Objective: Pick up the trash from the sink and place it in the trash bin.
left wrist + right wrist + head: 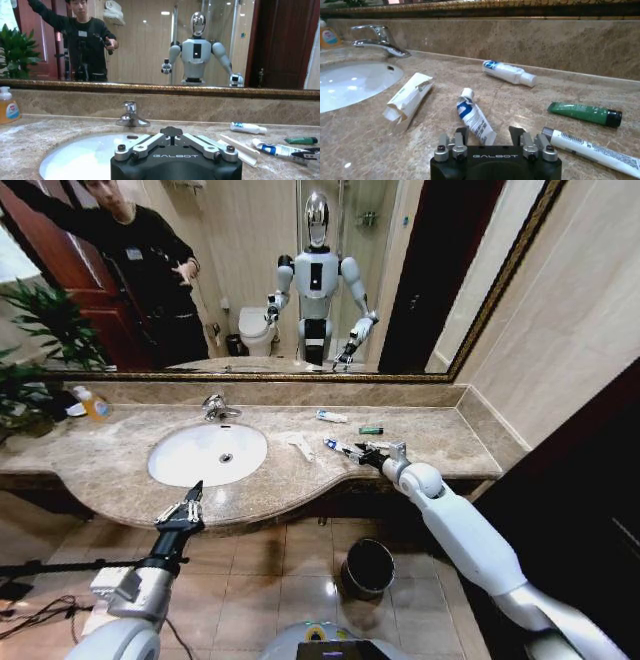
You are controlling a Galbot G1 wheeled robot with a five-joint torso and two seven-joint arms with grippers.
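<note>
My right gripper [487,132] is low over the counter [420,435], to the right of the sink [207,453] as I face it. Its fingers [516,132] are spread, one on each side of the flat end of a white-and-blue tube [475,117]; I cannot tell whether they touch it. The tube lies flat on the stone, its cap pointing away from me toward the back wall.

Farther from the sink than that tube, just beside my gripper, lies a long white tube [592,150] with printing along it. Beyond that one, toward the back wall, a green tube [584,113] with a dark cap lies on its side. A short white-and-blue tube [509,73] rests nearer the wall, well apart from the others. Between my gripper and the sink, a torn white carton [407,100] lies flat, close to the rim of the sink. All of this litter sits on the counter, outside the sink.

My left gripper [184,509] hangs at the front edge of the counter, before the sink, with its fingers [166,513] shut and nothing between them.

The tap [217,408] stands behind the sink, and the soap bottle [92,403] sits on the counter on the far side of the sink from the litter. The bin [368,568] stands on the tiled floor below the counter, beneath my right arm and to the right of the sink.
</note>
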